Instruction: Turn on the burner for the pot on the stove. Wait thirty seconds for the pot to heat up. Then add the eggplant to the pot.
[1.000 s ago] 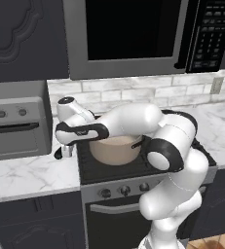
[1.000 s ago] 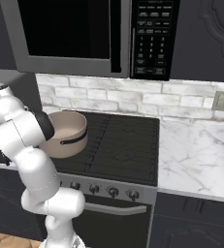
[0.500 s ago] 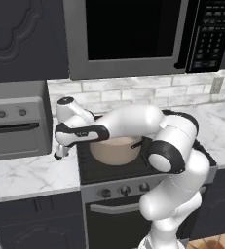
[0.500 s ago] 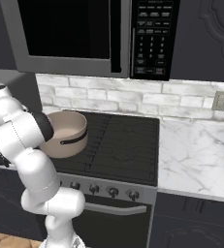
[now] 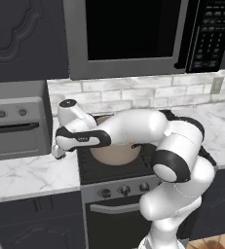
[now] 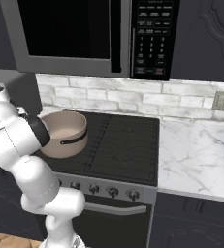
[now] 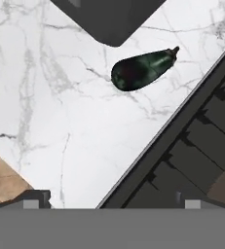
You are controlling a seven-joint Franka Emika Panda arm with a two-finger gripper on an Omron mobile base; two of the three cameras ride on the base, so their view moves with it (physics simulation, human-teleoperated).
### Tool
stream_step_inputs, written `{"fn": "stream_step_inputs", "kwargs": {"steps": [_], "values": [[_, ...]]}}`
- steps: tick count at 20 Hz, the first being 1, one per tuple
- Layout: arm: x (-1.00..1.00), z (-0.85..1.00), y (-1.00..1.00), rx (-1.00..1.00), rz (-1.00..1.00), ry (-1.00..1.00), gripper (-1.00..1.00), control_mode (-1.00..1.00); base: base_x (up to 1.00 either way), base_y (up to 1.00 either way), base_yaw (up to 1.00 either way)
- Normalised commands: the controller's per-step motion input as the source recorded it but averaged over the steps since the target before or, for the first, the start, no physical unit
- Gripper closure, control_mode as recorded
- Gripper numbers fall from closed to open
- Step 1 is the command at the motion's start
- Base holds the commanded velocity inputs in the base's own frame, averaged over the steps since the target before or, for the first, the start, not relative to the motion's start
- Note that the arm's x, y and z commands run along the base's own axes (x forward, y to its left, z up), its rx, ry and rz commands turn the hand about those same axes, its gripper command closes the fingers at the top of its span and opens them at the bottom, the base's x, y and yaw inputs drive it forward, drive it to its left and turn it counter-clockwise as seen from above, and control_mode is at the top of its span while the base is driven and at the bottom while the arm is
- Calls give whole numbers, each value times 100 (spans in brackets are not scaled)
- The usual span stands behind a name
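The arm has swung a little further to the left and its hand has dipped lower over the white counter (image 5: 31, 175) — a second ago it sat a bit higher and closer to the pot (image 5: 115, 151). Now the gripper (image 5: 58, 153) hangs at the left middle of the left base view, just past the edge of the stove (image 5: 116, 170).

In the hand view the eggplant (image 7: 142, 69) lies in the upper middle of the frame, on the marble, with nothing touching it. It is dark and shiny, with its stem end pointing to the upper right. The black edge of the stove runs across the lower right of that view, so the eggplant is near the stove but not on it. The dark corner at the top of the frame is, I think, the toaster oven (image 5: 16, 127).

The gripper's two tips sit at the bottom corners of the hand view, spread as wide as they go, and they hold nothing.

The pot stands on the stove's left side (its dark handle faces the front in the right base view). It looks empty.

So it seems the robot is now going for the eggplant — it hasn't lined up above it yet, and it still has to go down and shut on it.
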Motion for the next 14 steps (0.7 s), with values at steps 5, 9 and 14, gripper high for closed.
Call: {"fn": "stream_step_inputs", "kwargs": {"steps": [5,9,14], "values": [[-10,0,0,10,-26,0,-100,-100,0,0,0],[2,0,0,7,-22,0,-100,-100,0,0,0],[19,-1,3,3,-16,0,-100,-100,0,0,0]]}}
